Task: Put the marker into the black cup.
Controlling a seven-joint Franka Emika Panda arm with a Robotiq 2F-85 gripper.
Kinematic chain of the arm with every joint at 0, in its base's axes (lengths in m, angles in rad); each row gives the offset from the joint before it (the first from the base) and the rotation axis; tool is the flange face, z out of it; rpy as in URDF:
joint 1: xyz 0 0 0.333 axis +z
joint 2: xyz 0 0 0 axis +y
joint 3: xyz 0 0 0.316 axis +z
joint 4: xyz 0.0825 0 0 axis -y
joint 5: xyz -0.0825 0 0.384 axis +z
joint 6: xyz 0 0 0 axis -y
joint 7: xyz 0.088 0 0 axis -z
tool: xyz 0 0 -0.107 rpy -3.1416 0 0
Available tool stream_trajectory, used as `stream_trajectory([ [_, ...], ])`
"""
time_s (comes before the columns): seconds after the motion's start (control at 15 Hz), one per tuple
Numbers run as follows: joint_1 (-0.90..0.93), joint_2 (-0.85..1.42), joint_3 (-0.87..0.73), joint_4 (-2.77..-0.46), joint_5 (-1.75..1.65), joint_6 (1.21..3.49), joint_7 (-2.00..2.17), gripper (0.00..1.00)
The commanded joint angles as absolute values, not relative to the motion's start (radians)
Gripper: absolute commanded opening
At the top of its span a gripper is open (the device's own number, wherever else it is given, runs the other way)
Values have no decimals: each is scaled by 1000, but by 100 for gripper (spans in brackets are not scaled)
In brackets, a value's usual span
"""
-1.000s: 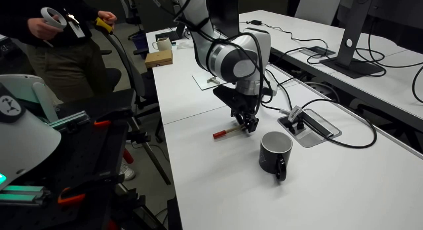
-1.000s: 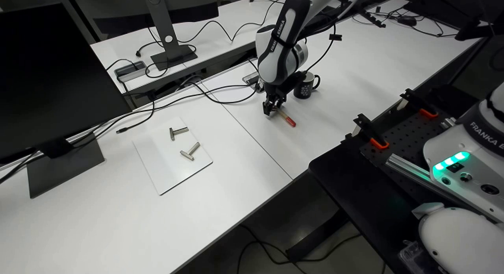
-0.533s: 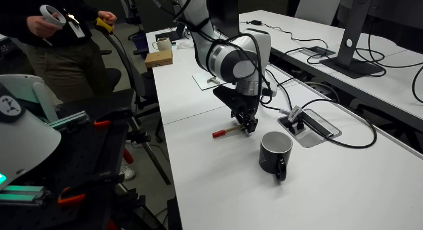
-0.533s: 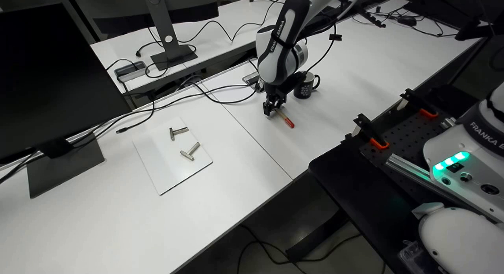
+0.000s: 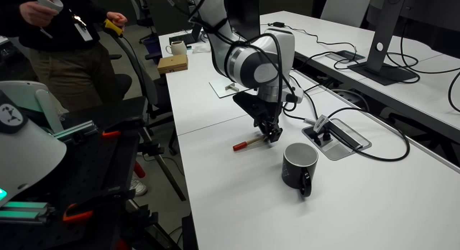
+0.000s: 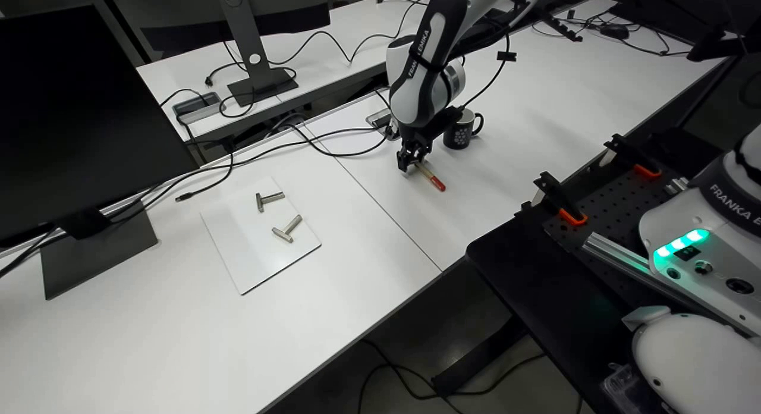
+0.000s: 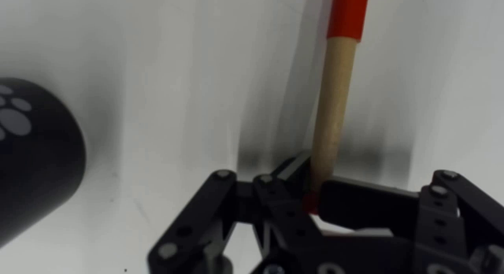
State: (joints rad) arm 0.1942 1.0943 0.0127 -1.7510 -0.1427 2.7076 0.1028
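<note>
The marker has a tan barrel and a red cap. It shows in both exterior views [image 5: 248,144] [image 6: 430,176] and in the wrist view [image 7: 334,97]. My gripper [image 5: 270,135] is shut on the marker's dark red rear end. In the wrist view the gripper [image 7: 317,183] pinches that end between its fingers, and the capped end points away. The marker is close above the table, with a shadow beside it. The black cup [image 5: 293,172] stands upright near the gripper, its handle turned away. It also shows in an exterior view [image 6: 459,136] and at the left of the wrist view [image 7: 43,160].
A grey cable box [image 5: 334,139] with black plugs is set in the table behind the cup, and a black cable [image 5: 386,158] loops from it. A white board [image 6: 250,253] with metal T-shaped pieces [image 6: 288,228] lies farther along the table. A monitor [image 6: 89,116] stands there.
My gripper has moved very slightly with the marker in it, and the marker's red end has shifted a little. The cup has not moved. The person's hand with the controller has risen.
</note>
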Motion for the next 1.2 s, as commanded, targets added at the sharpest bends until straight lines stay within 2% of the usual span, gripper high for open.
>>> stream_trajectory([
  [0.0,237,1050,-31,-1798,-131,2734,146,0],
  [0.47,263,1046,-55,-1796,-128,2727,178,0],
  [0.53,261,1045,-53,-1797,-122,2726,187,25],
  [0.6,256,1045,-46,-1800,-123,2731,180,28],
  [0.73,253,1043,-41,-1804,-124,2738,176,40],
  [1.13,240,1034,-17,-1828,-131,2808,141,85],
])
